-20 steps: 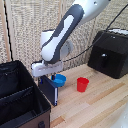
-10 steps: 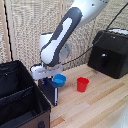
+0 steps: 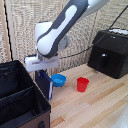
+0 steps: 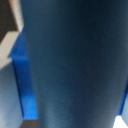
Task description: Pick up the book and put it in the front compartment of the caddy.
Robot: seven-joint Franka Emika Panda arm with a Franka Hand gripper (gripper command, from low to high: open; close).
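The book [image 3: 45,84], dark navy with a pale page edge, hangs upright just beside the right wall of the caddy [image 3: 30,102], its lower end close to the wooden table [image 3: 95,107]; whether it touches the table cannot be told. In the wrist view the book [image 4: 75,65] fills almost the whole field as a dark blue surface, too blurred for detail. The gripper [image 3: 43,71] sits directly above the book and pinches its upper edge, with a blue fingertip showing against the book's side below the white hand housing, and the grip is inferred from the book's suspended pose. The caddy, a black soft-sided box at the exterior view's left, shows two sections split by a fabric partition; the front compartment [image 3: 20,107] lies nearer the camera. Just right of the book rests a small light-blue bowl [image 3: 59,80], and farther right stands a red cup [image 3: 82,84]. A glossy black machine [image 3: 111,52] occupies the far right.
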